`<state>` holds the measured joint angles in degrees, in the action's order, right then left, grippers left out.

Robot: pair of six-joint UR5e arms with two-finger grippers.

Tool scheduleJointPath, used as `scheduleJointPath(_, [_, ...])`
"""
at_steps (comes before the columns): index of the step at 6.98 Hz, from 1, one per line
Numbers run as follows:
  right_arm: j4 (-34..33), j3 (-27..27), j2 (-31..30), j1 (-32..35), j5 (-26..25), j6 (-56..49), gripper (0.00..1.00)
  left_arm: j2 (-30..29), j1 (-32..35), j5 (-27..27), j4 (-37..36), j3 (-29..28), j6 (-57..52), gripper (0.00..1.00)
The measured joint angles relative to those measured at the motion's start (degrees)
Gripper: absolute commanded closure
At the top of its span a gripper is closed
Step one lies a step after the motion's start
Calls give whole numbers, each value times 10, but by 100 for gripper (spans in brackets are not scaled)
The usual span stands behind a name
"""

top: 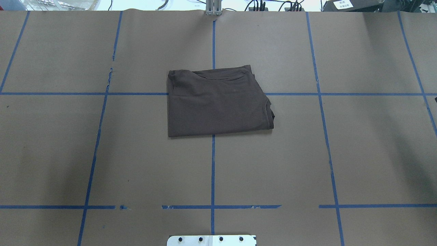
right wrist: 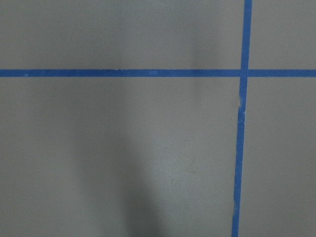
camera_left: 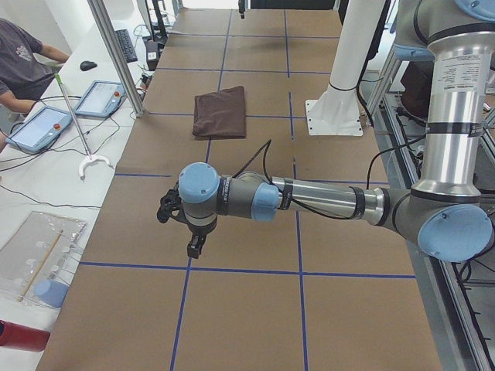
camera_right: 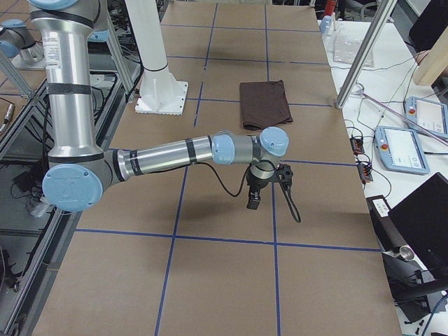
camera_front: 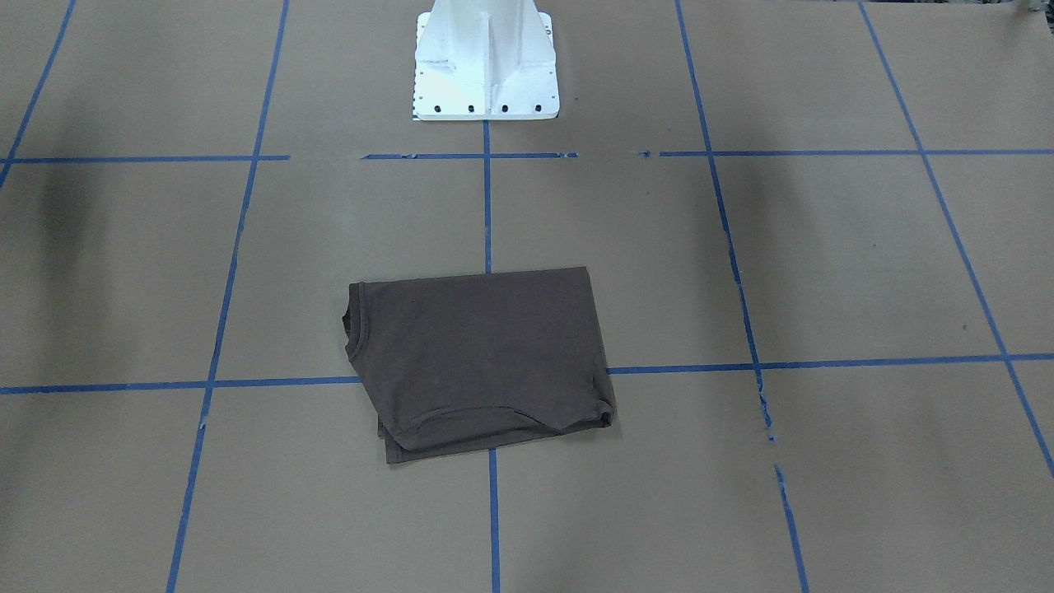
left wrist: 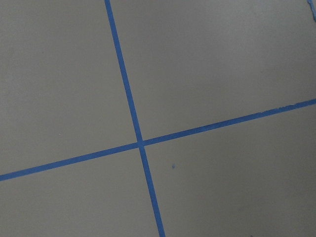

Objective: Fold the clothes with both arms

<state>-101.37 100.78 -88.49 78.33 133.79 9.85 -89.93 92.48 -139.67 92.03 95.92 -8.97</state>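
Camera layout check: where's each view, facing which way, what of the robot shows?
Front-facing: across the table, facing the robot, down on T-shirt; pedestal base shows, no arms.
Overhead: behind robot, looking forward on T-shirt; base edge only.
Exterior left: table's left end; left arm near.
Exterior right: right end; right arm near.
Left wrist: down at tape cross; no fingers.
Right wrist: likewise, tape cross; no fingers.
Shared: all four exterior views see the T-shirt.

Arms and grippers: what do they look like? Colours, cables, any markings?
The left arm and right arm match: silver-grey tubular links, round light-blue joint caps, and black bands at the link ends. A loose black cable loops near each wrist. The left gripper and right gripper are small and black. No markings are readable at this distance.
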Motion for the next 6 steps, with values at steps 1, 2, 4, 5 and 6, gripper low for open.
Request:
scheduleJointPath(1, [0,-1,-5,0,2,-1,0,5,0,1,6,-2,-2,0])
scheduleJointPath(2, [1,-1,-8,0,2,-4,0,7,0,1,17,1,-2,0])
scheduleJointPath(4, [1,-6,-13,1,3,-16,0,9,0,1,27,1,1,0])
scheduleJointPath(5, [2,-8,-18,1,11,-28,0,10,0,2,28,1,2,0])
scheduleJointPath(6, [8,-8,-24,1,24,-43,0,11,1,9,29,1,1,0])
